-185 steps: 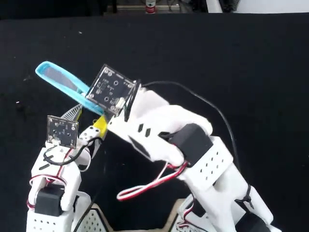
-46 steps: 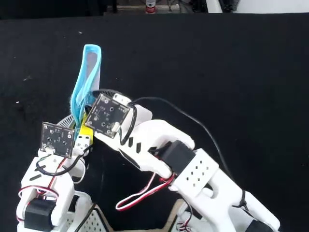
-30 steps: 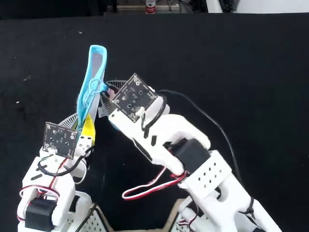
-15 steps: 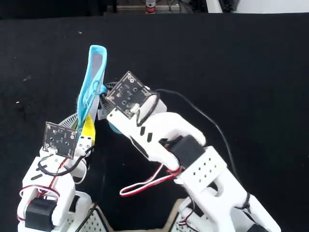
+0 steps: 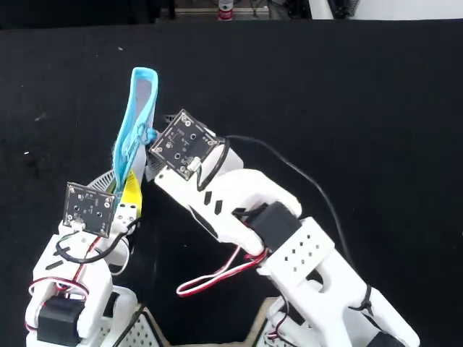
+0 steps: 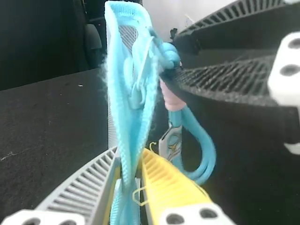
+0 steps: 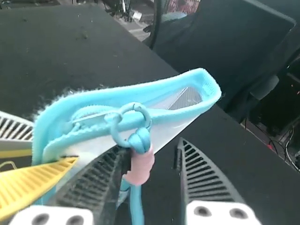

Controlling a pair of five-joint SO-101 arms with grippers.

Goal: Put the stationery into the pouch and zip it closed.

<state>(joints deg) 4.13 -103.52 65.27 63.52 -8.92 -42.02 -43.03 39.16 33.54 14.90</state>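
A light-blue mesh pouch point(image 5: 136, 119) stands on edge, pointing away from the arms. My left gripper point(image 5: 129, 189) is shut on its near end, which sits pinched between the yellow finger point(image 6: 164, 185) and the grey finger point(image 6: 77, 192). The pouch point(image 6: 129, 89) rises above them. My right gripper point(image 5: 153, 148) is beside the pouch's middle, at the zipper pull. In the right wrist view it point(image 7: 152, 150) stands open, and the pull ring point(image 7: 134, 115), knot and pink bead point(image 7: 139, 165) hang against one finger point(image 7: 93, 183). I cannot tell what is inside the pouch point(image 7: 154, 96).
Black cloth covers the table point(image 5: 347, 108), with free room to the right and far side. A small bottle point(image 5: 226, 9) stands beyond the far edge. A red-and-white wire loop point(image 5: 217, 278) hangs off the right arm.
The pouch swung from leaning left to pointing away. In the last second my right gripper shifted left, closer to the zipper pull. The left arm kept its hold.
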